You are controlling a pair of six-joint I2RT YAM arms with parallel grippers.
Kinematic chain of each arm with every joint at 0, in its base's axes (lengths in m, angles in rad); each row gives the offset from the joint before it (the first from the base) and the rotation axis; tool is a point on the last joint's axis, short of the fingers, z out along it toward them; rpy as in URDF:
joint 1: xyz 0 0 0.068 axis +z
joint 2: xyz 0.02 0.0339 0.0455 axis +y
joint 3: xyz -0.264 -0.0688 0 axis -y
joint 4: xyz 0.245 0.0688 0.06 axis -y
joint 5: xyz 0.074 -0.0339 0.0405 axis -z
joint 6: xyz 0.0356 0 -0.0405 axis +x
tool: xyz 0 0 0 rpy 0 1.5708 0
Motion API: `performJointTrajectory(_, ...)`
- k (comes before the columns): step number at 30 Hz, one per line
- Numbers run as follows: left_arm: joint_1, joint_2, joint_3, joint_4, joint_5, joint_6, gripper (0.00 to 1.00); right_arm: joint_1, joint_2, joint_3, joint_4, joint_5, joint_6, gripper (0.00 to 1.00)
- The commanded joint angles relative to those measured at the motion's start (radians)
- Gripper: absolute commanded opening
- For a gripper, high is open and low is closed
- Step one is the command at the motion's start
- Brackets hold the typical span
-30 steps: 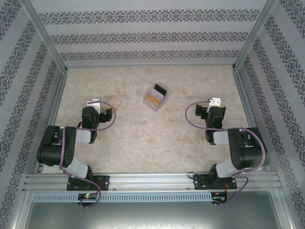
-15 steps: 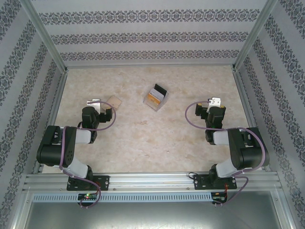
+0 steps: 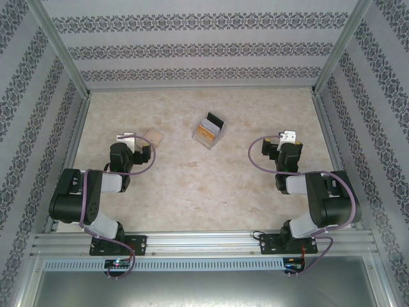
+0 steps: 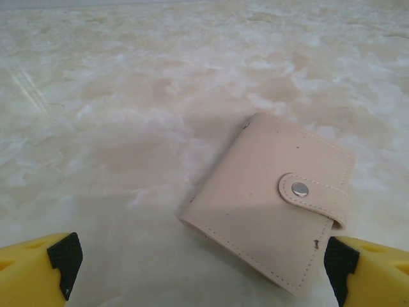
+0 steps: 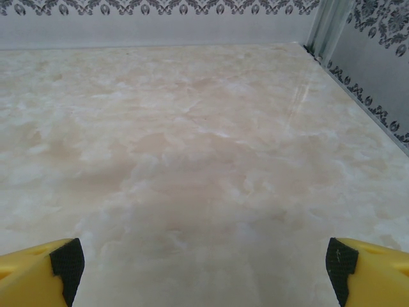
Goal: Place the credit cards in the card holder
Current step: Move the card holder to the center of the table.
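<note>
The card holder (image 4: 268, 198) is a tan square wallet lying flat and closed, its strap snapped with a metal stud. It lies just ahead of my left gripper (image 4: 203, 272), which is open, the holder's near corner between its yellow fingertips (image 4: 61, 259). From above, the card holder (image 3: 152, 136) sits right of the left gripper (image 3: 126, 137). The credit cards (image 3: 209, 126), orange-yellow, black and white, stand on edge in a clear plastic box (image 3: 203, 139) mid-table. My right gripper (image 3: 289, 136) is open over bare table, nothing between its fingers (image 5: 67, 262).
The marble-patterned table (image 3: 192, 185) is fenced by patterned walls and a metal frame (image 3: 64, 70). In the right wrist view the back wall (image 5: 160, 25) and right corner post (image 5: 323, 29) stand ahead. Both arm bases sit at the near rail.
</note>
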Motion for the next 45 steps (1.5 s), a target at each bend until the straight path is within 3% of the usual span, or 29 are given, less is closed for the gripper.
performJointTrajectory(1, 0.011, -0.097, 0.029, -0.078, -0.01, -0.004, 0.99, -0.001, -0.003, 0.026, 0.013, -0.08, -0.023, 0.98)
performJointTrajectory(6, 0.012, -0.199, 0.163, -0.39, 0.004, -0.078, 0.99, -0.03, -0.011, 0.041, -0.017, -0.16, -0.017, 0.98)
performJointTrajectory(9, 0.012, -0.181, 0.277, -0.552, 0.018, -0.2, 0.99, 0.001, -0.064, 0.053, -0.067, -0.108, -0.037, 0.98)
performJointTrajectory(13, 0.016, -0.112, 0.4, -0.668, 0.054, -0.313, 0.99, 0.019, -0.215, 0.169, -0.448, -0.041, 0.059, 0.98)
performJointTrajectory(15, 0.02, -0.044, 0.468, -0.703, 0.151, -0.303, 0.99, 0.02, -0.281, 0.199, -0.553, -0.065, 0.168, 0.98)
performJointTrajectory(16, 0.024, -0.011, 0.501, -0.718, 0.216, -0.304, 0.99, 0.015, -0.322, 0.209, -0.609, -0.095, 0.233, 0.98)
performJointTrajectory(18, 0.024, 0.082, 0.595, -0.78, 0.354, -0.318, 0.99, -0.014, -0.397, 0.2, -0.621, -0.336, 0.311, 0.98)
performJointTrajectory(20, 0.024, 0.183, 0.679, -0.839, 0.464, -0.339, 0.97, -0.016, -0.428, 0.218, -0.643, -0.482, 0.376, 0.96)
performJointTrajectory(24, 0.022, 0.32, 0.753, -0.858, 0.569, -0.385, 0.93, 0.002, -0.382, 0.318, -0.756, -0.691, 0.476, 0.88)
performJointTrajectory(28, 0.022, 0.337, 0.726, -0.859, 0.507, -0.408, 0.92, 0.034, -0.361, 0.321, -0.763, -0.702, 0.553, 0.86)
performJointTrajectory(34, 0.006, 0.35, 0.647, -0.893, 0.506, -0.43, 0.92, 0.115, -0.313, 0.331, -0.806, -0.668, 0.579, 0.85)
performJointTrajectory(36, -0.008, 0.331, 0.602, -0.889, 0.517, -0.467, 0.87, 0.138, -0.303, 0.334, -0.819, -0.662, 0.597, 0.84)
performJointTrajectory(40, -0.072, 0.24, 0.452, -0.785, 0.5, -0.622, 0.87, 0.199, -0.306, 0.338, -0.881, -0.598, 0.617, 0.78)
performJointTrajectory(45, -0.22, 0.093, 0.219, -0.558, 0.385, -0.945, 0.87, 0.314, -0.328, 0.317, -0.926, -0.475, 0.676, 0.7)
